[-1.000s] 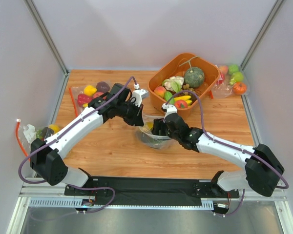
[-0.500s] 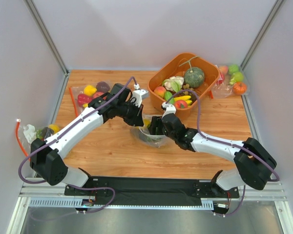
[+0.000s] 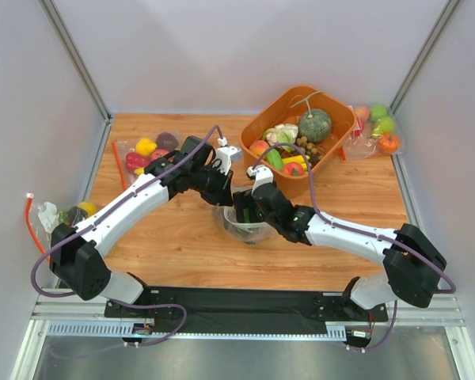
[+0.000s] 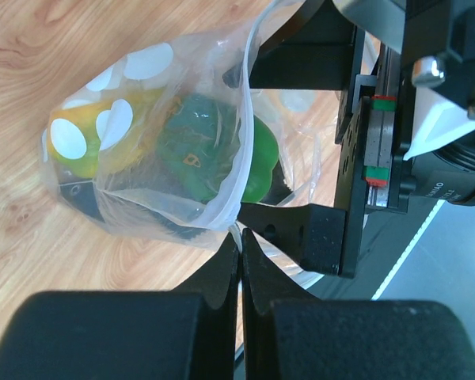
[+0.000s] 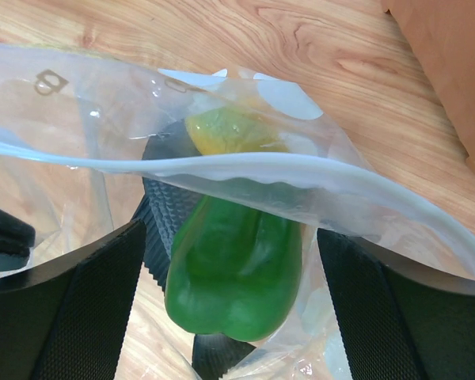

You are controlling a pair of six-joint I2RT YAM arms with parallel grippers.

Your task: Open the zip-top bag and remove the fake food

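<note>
The polka-dotted zip-top bag (image 3: 247, 227) lies mid-table with its mouth open. My left gripper (image 3: 226, 191) is shut on the bag's edge strip (image 4: 239, 226), holding the mouth up. My right gripper (image 3: 245, 207) is open, and its fingers reach into the mouth on either side of the glossy green vegetable (image 5: 233, 269) without touching it. The yellow mango (image 5: 231, 131) lies behind the vegetable. In the left wrist view the mango (image 4: 87, 142) and the vegetable (image 4: 202, 146) show through the plastic, with the right gripper's black fingers (image 4: 301, 237) beside them. I can see a peach in the orange basket.
An orange basket (image 3: 285, 103) at the back right holds a grey-green pumpkin (image 3: 314, 124), bananas and other pieces. Plain clear bags of fruit lie at the back left (image 3: 146, 150), back right (image 3: 378, 127) and far left (image 3: 73, 212). Walls close three sides.
My right gripper has moved left and forward into the bag's mouth, around the green vegetable. The bag has shifted slightly left. My left gripper has kept its hold.
</note>
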